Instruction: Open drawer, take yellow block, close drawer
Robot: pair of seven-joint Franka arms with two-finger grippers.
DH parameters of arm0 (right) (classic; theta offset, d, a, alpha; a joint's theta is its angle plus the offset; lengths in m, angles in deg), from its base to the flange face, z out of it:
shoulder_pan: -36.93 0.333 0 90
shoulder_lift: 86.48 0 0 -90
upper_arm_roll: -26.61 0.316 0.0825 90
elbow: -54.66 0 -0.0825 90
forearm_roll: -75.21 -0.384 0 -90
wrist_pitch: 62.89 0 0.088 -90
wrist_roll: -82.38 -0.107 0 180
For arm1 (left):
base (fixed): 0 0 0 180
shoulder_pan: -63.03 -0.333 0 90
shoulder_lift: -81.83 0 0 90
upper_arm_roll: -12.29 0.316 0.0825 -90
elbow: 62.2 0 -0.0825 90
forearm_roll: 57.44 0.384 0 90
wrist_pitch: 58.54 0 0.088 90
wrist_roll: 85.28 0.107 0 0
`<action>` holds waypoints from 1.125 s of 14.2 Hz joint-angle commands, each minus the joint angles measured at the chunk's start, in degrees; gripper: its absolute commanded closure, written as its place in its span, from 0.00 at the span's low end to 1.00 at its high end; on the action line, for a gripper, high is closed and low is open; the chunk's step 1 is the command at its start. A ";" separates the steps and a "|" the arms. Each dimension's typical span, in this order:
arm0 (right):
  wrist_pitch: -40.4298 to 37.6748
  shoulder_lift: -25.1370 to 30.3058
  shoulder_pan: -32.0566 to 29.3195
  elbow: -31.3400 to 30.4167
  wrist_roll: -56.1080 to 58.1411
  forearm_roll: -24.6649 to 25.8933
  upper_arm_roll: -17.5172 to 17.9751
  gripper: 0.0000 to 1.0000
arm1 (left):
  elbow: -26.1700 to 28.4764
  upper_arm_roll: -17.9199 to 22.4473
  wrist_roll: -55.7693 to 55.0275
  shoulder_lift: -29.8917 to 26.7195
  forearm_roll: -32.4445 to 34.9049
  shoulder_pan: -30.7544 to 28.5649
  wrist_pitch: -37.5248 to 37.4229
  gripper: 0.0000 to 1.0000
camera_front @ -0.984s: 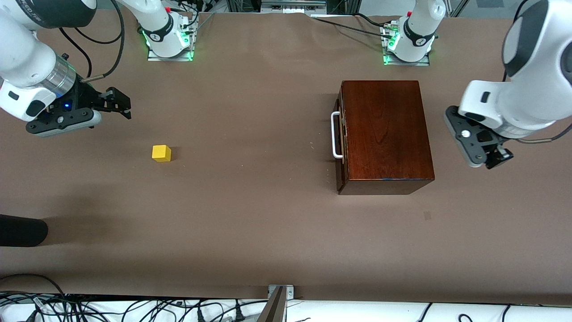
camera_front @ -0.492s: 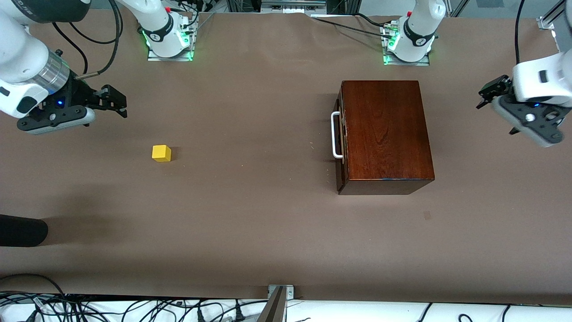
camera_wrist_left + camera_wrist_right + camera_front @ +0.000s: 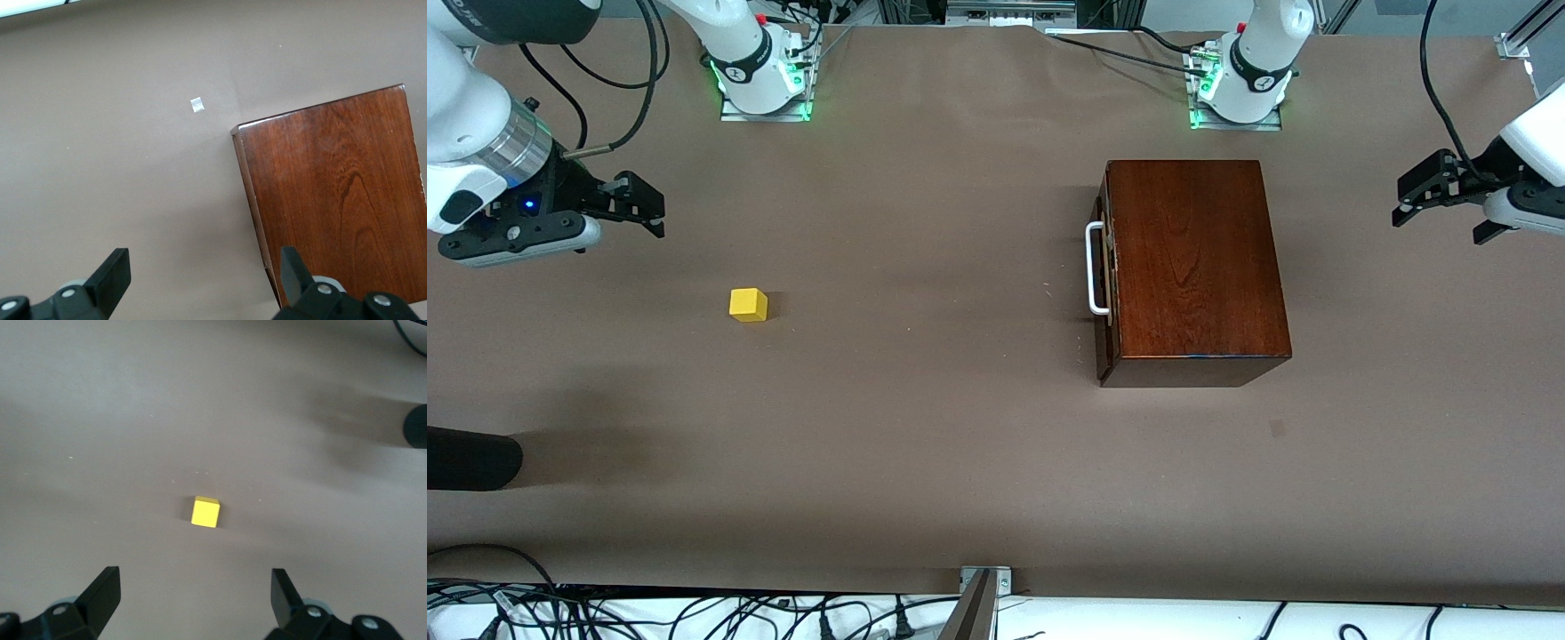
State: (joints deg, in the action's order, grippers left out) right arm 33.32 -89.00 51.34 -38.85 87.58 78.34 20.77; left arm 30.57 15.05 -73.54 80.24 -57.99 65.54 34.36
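The right gripper [image 3: 645,206] is hanging spread and empty near the yellow block [image 3: 748,304] — sitting on bare table [image 3: 925,427]. The drawer [image 3: 1104,267] is seemingly sitting flush in its box [image 3: 1192,267]; the left gripper [image 3: 1440,191] is hovering wide.

My arms are glossy white shells with dark grey joint caps and black cables looping off them. My right gripper [image 3: 645,209] is black, a blue light glowing on its body beside a silver wrist ring. My left gripper [image 3: 1436,191] is black too. Green lights glow at both bases.
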 commanded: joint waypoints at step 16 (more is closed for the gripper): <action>-1.72 -1.26 -0.17 3.25 -0.98 0.29 0.83 0.00 | 2.67 -3.11 -15.42 -3.60 -0.32 -0.84 -3.52 0.00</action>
State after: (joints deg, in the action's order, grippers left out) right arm 33.04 -89.99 51.36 -36.92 87.24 78.67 21.23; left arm 32.04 12.12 -88.83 78.16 -57.99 64.90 31.14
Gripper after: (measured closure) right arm 0.000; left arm 0.000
